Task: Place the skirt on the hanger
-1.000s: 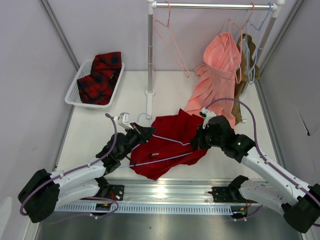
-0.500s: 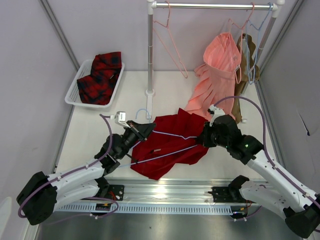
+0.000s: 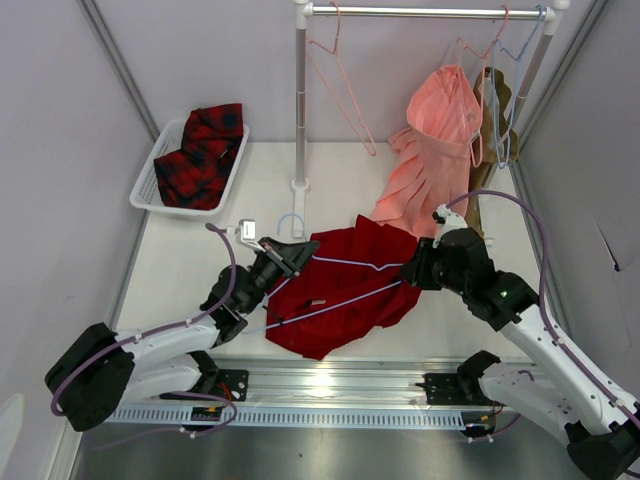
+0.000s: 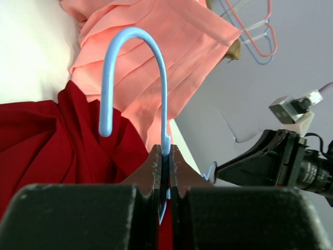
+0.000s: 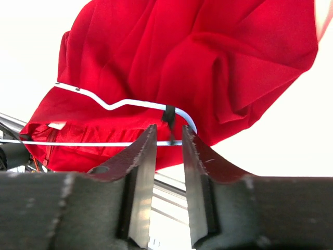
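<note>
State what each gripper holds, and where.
Left gripper clamps the hanger at its neck, just below the hook. Right gripper holds nothing; its jaws stand apart at the hanger's shoulder.

Skirt: deep red, crumpled on the table, front centre, between the two arms. Hanger: light blue wire, held above the skirt; two wire runs show over the fabric and meet at the right end.

Left gripper: at the hanger's neck, over the skirt's left edge. Right gripper: at the hanger's right corner, over the skirt's right edge. The jaw gap of either cannot be read from above.

Basket: white, rear left, holding a plaid garment. Rail: on a pole, carrying a bare pink hanger, a pink skirt whose hem reaches the table just beside the red one, and a brown garment.
</note>
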### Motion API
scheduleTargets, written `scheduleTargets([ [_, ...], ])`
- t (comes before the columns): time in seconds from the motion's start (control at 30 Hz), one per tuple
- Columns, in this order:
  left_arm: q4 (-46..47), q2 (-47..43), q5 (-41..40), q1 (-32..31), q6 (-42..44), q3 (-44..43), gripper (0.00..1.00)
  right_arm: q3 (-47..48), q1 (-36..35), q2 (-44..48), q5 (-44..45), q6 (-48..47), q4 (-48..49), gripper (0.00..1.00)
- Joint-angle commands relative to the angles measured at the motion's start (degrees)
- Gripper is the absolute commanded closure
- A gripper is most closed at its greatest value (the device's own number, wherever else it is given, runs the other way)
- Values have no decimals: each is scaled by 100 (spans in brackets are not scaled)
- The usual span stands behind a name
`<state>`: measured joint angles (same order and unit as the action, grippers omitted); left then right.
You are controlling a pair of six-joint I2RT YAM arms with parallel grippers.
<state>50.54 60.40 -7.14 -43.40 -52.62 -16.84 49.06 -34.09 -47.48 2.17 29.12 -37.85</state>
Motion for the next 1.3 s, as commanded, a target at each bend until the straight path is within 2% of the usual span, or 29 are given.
scheduleTargets([
  [0.0,922,129,54,-20,-249,-83,100,-1,69,125,108,128,-12,66],
  [0.3,1388,613,133,-28,-372,-65,100,-212,209,389,90,217,-56,59],
  [0.47,1581,859,195,-81,-416,-152,100,-230,227,231,-156,199,206,60],
  [0.6,1722,1079,256,-143,-424,-337,100,-204,227,-58,-305,173,278,64],
  [0.73,1565,1105,283,-178,-337,-460,100,-274,227,-120,-279,146,418,75],
  [0.83,1459,1035,292,-187,-293,-539,100,-256,218,-234,-349,137,497,86],
  [0.87,1363,1018,300,-187,-267,-600,100,-248,192,-261,-454,146,584,93],
  [0.97,1143,991,344,-213,-143,-750,100,-169,-26,-349,-534,243,708,99],
  [1.17,764,1070,564,-248,94,-1119,100,183,-520,-455,-227,261,569,99],
  [1.23,370,1062,748,-239,321,-1417,100,297,-538,-394,-61,217,437,95],
  [1.27,281,1070,932,-248,401,-1497,100,341,-538,-341,-33,182,305,88],
])
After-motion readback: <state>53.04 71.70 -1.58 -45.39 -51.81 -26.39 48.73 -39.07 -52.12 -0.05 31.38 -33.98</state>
